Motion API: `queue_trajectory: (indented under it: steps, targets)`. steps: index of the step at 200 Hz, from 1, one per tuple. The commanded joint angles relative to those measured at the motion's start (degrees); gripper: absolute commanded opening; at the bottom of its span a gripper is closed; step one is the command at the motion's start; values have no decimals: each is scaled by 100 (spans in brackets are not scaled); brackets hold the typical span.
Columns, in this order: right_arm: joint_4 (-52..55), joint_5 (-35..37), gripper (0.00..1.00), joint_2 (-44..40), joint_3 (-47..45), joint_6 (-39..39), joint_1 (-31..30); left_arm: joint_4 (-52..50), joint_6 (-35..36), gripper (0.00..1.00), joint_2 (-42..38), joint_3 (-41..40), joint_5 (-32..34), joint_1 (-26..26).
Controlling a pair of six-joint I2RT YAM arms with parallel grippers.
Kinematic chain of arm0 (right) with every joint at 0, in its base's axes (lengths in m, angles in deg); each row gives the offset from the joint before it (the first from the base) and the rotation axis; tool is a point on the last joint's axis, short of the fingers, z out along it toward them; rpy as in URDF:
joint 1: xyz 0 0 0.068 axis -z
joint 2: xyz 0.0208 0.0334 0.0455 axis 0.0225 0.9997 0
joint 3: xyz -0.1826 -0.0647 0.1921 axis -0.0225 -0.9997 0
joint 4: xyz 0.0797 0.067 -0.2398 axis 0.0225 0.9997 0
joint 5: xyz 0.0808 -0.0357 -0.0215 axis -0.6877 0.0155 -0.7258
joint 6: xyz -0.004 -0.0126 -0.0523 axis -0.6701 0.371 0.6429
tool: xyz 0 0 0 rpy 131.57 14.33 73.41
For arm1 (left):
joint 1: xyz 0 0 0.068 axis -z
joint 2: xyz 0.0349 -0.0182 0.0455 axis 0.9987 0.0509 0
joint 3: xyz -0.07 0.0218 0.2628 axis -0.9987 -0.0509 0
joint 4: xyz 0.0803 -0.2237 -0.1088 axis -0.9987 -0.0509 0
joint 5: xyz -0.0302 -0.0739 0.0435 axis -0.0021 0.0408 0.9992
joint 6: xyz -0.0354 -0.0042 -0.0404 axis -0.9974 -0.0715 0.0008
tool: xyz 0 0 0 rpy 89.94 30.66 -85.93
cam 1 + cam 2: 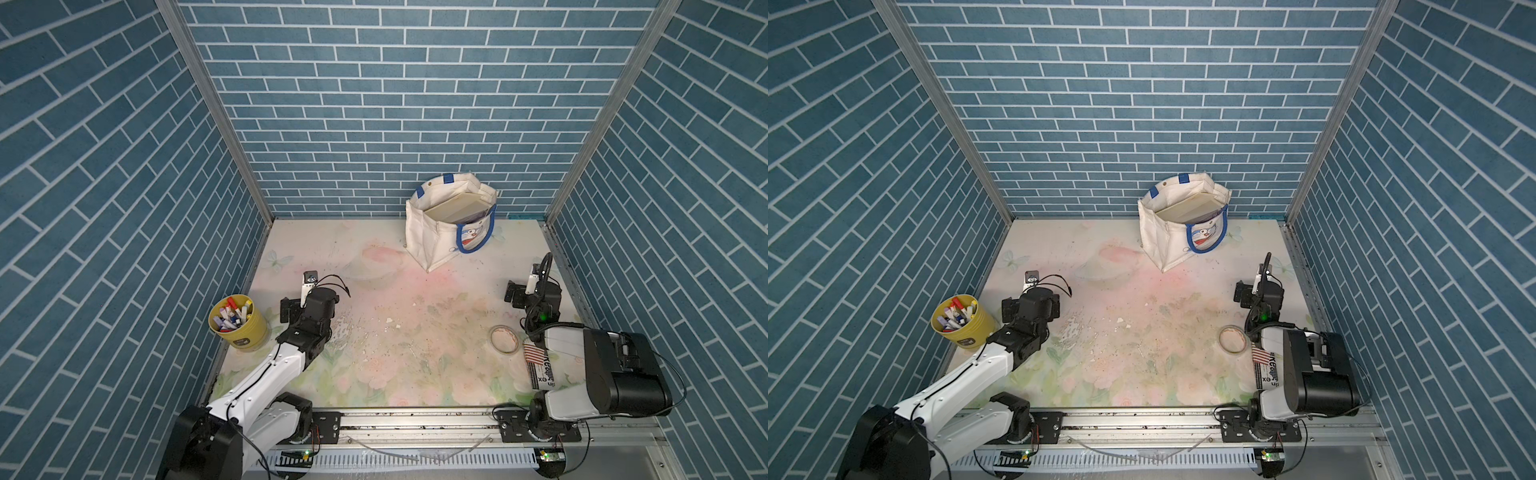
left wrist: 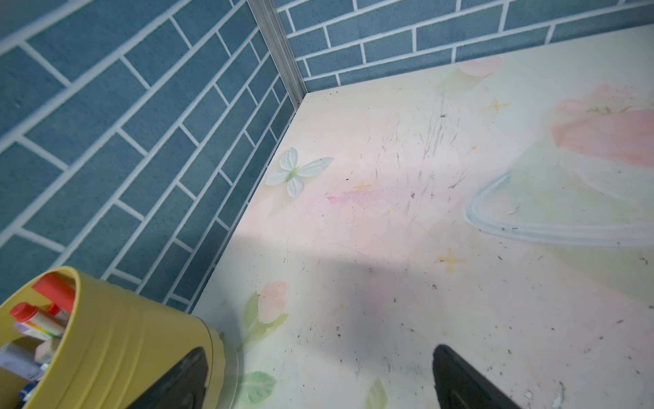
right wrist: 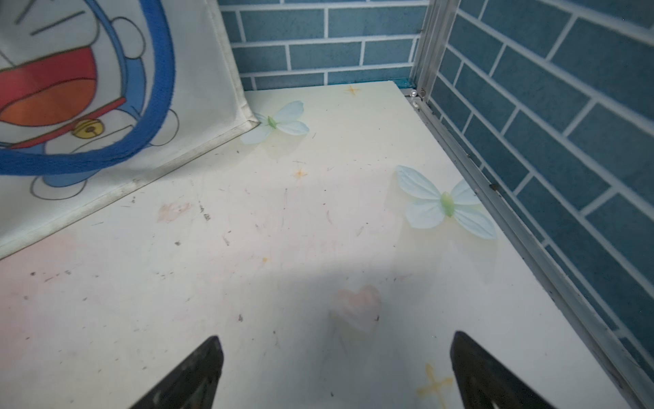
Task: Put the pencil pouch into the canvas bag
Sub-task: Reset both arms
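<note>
The canvas bag (image 1: 432, 237) (image 1: 1163, 241) stands open at the back of the table, cream-white with blue handles and a cat print (image 3: 70, 88). A flat cream slab leans inside it. A flat white item with a flag print and black letters, apparently the pencil pouch (image 1: 538, 368) (image 1: 1264, 365), lies at the front right, partly under my right arm. My right gripper (image 1: 515, 295) (image 3: 336, 336) hovers open and empty over bare table, to the right of and nearer than the bag. My left gripper (image 1: 291, 309) (image 2: 318, 354) is open and empty beside the yellow cup.
A yellow cup of markers (image 1: 245, 332) (image 2: 116, 336) stands by the left wall. A roll of tape (image 1: 503, 338) (image 1: 1232, 338) lies near my right arm. Blue brick walls close in the table on three sides.
</note>
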Motion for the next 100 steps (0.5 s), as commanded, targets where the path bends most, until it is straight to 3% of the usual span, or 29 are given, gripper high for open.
queue_trajectory:
  steps: [1, 26, 46, 80, 100]
  targets:
    - [-686, -137, 99, 236, -89, 164, 48, 685, 404, 99, -33, -212, -258, -75]
    - [-682, -109, 99, 362, -21, 137, 65, 2599, 512, 99, -76, -1215, -610, -298]
    - [-631, -106, 99, 349, -14, 130, 73, 3671, 584, 99, 40, -1572, -923, -481]
    - [-634, -102, 99, 356, -10, 131, 73, 4810, 634, 99, 914, -1503, -1606, -989]
    - [-616, -108, 99, 355, -4, 128, 82, 4972, 895, 99, 1466, -1181, -1833, -1141]
